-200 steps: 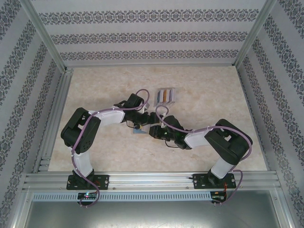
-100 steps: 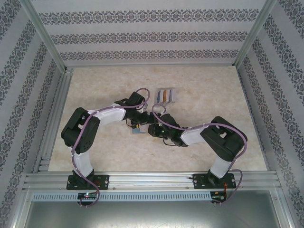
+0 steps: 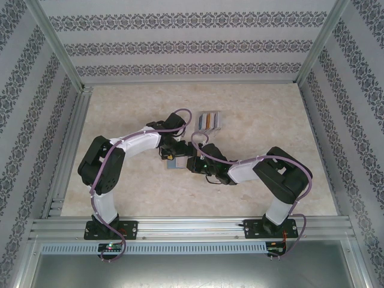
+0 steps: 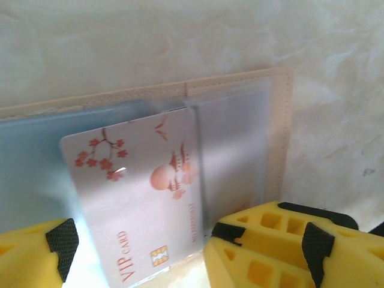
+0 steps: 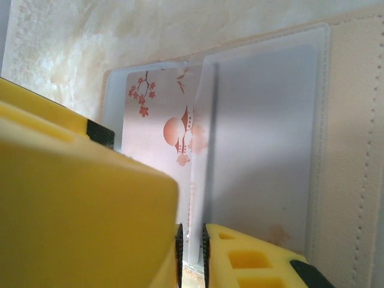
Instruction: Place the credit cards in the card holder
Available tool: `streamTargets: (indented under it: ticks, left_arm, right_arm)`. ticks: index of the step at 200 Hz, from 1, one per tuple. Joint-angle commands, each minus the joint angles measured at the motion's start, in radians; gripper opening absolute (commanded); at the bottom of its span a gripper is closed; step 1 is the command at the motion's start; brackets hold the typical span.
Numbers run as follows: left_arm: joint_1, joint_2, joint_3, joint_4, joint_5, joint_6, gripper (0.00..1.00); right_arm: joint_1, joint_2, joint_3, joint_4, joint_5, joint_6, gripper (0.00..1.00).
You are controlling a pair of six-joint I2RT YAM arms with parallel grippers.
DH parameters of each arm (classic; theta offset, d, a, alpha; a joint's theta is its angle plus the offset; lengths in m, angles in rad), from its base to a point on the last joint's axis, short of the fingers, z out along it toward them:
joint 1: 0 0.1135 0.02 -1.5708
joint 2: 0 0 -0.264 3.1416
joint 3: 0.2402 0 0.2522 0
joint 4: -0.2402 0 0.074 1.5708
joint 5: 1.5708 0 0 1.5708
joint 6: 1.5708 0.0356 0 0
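One pale grey card (image 4: 141,198) with red blossoms and VIP lettering sits partly inside the tan card holder (image 4: 282,114) at mid-frame, left fingers (image 4: 264,240) spread wide, right fingers (image 5: 252,264) part open around its clear pocket edge

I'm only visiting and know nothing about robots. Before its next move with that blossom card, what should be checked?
1. Card holder lying open on the table: ok.
2. VIP card fully inside the clear pocket: cannot tell.
3. Left end effector open, not gripping: ok.
4. Right end effector part open around a thin edge: ok; whether card or pocket, cannot tell.
5. Tray with more cards waiting: ok.
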Motion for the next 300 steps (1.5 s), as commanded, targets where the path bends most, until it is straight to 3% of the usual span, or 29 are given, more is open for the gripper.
streamTargets:
  ticks: [1, 32, 63, 134, 173, 225, 240, 300]
  left_arm:
    - [-0.016, -0.005, 0.029, -0.105, -0.056, 0.045, 0.96]
    - [-0.016, -0.043, 0.005, -0.103, -0.064, 0.031, 0.89]
    - [-0.007, -0.091, -0.065, -0.036, -0.045, 0.012, 0.73]
    - [0.032, -0.154, -0.145, 0.036, -0.030, 0.005, 0.56]
    - [0.045, -0.125, -0.150, 0.037, -0.041, 0.012, 0.39]
    - [0.053, -0.094, -0.143, 0.033, -0.068, 0.019, 0.31]
    - [0.053, -0.081, -0.143, 0.050, -0.049, 0.019, 0.24]
    - [0.053, -0.036, -0.125, 0.059, -0.050, 0.029, 0.22]
  right_arm:
    - [0.008, -0.007, -0.002, -0.062, 0.000, -0.010, 0.20]
    - [0.009, -0.034, 0.001, -0.076, -0.001, -0.012, 0.20]
    - [0.009, -0.077, 0.016, -0.112, -0.011, -0.028, 0.20]
    - [0.001, -0.199, 0.030, -0.209, -0.019, -0.069, 0.21]
    - [-0.042, -0.212, 0.017, -0.249, -0.017, -0.090, 0.21]
    - [-0.096, -0.187, 0.015, -0.269, -0.046, -0.106, 0.21]
    - [-0.105, -0.170, 0.021, -0.272, -0.061, -0.113, 0.21]
    - [-0.118, -0.116, 0.046, -0.268, -0.093, -0.117, 0.20]
